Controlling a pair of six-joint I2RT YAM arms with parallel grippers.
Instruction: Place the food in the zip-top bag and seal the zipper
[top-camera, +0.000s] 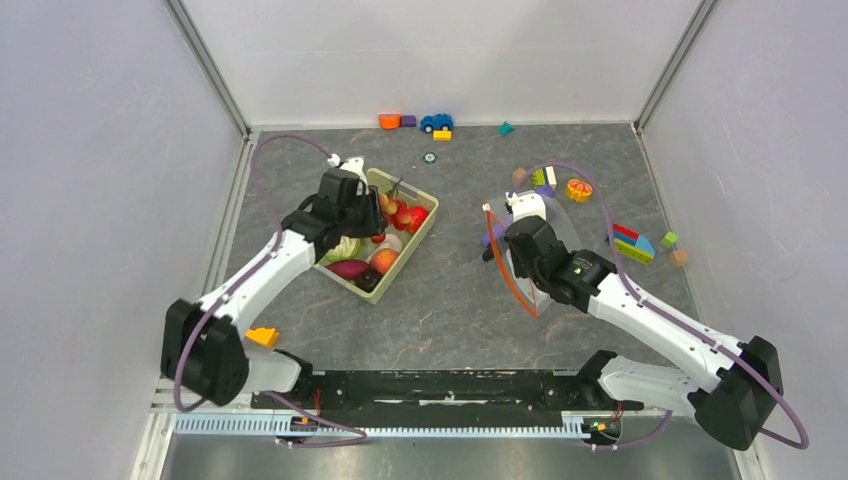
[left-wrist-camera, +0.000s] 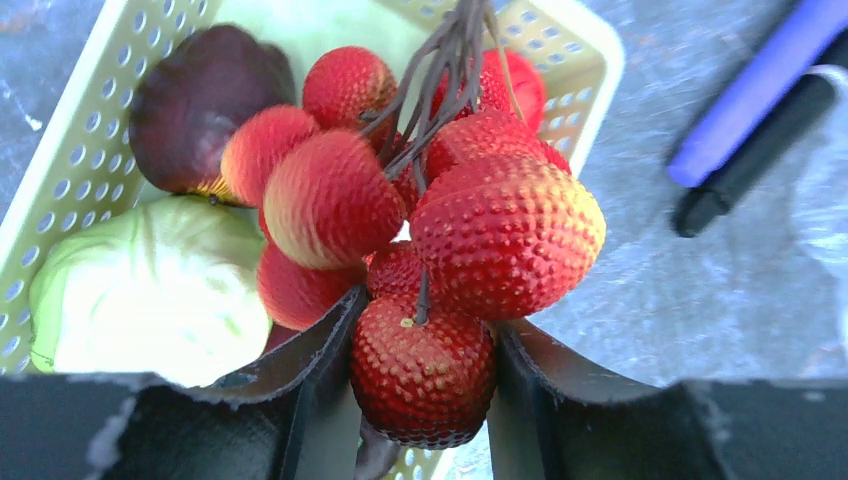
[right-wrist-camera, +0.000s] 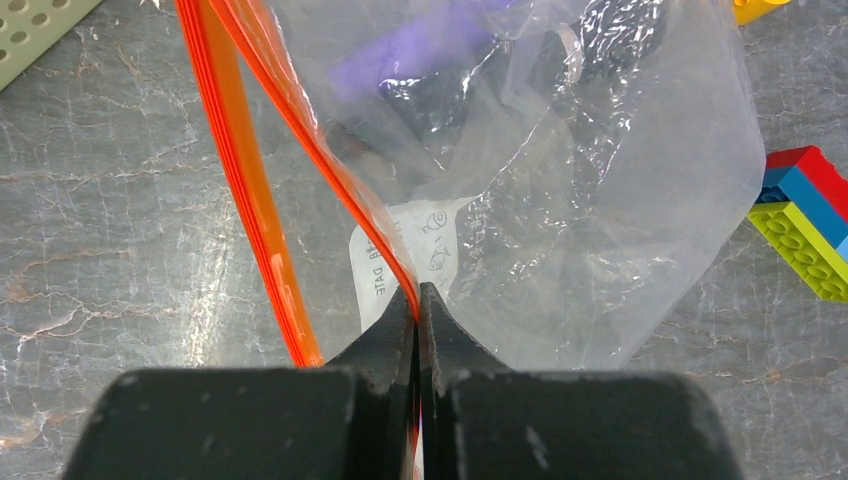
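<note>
The left gripper (left-wrist-camera: 428, 312) has its jaws pressed against both sides of the lowest fruit of the red bunch (left-wrist-camera: 440, 230), which hangs above the basket (left-wrist-camera: 60, 170), over a cabbage (left-wrist-camera: 150, 280) and a purple piece (left-wrist-camera: 200, 110). The right gripper (right-wrist-camera: 418, 295) is pinched tight on one lip of the zipper (right-wrist-camera: 250, 200), holding the bag (right-wrist-camera: 600, 200) up off the table (top-camera: 450, 300). The other lip hangs apart to its left, so the mouth gapes toward the basket, and a white label (right-wrist-camera: 395, 255) shows just behind the fingertips. The table is a grey, marbled slab boxed in by plain white walls (top-camera: 100, 150) on the left, far and right sides. The basket lies askew left of centre, well in from the left edge, and the bag is right of centre. Between them runs a bare strip of slab, widening toward the arm bases. Blocks (top-camera: 635, 243) and a citrus slice (top-camera: 579, 190) crowd the right side beyond the bag. A toy car (top-camera: 436, 122) and small pieces line the far edge.
</note>
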